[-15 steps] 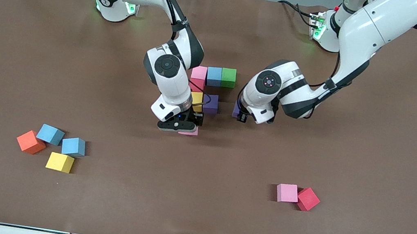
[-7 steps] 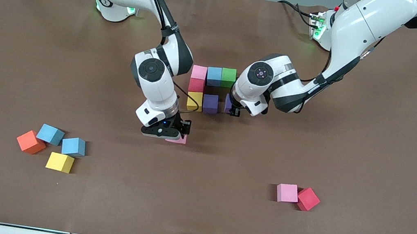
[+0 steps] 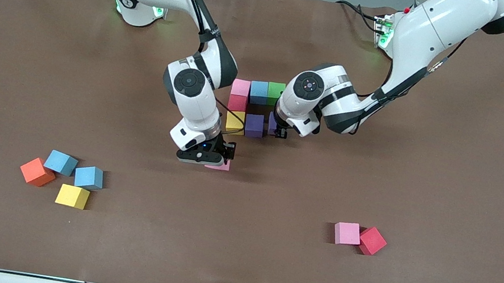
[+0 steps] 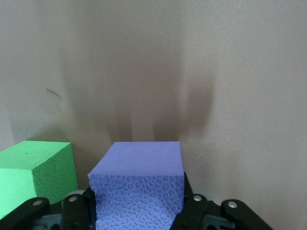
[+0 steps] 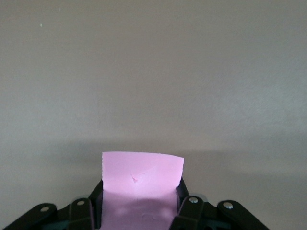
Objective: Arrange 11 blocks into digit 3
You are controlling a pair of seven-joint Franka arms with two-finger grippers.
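Fingers of the left gripper (image 4: pixel 139 211) clamp a purple cube (image 4: pixel 139 187) beside the purple block (image 3: pixel 254 125) of the unfinished digit 3 (image 3: pixel 250 104) mid-tabletop; the right gripper (image 5: pixel 139 211) clamps a pink cube (image 5: pixel 141 187) over the tabletop (image 3: pixel 425 187) just beside the figure.
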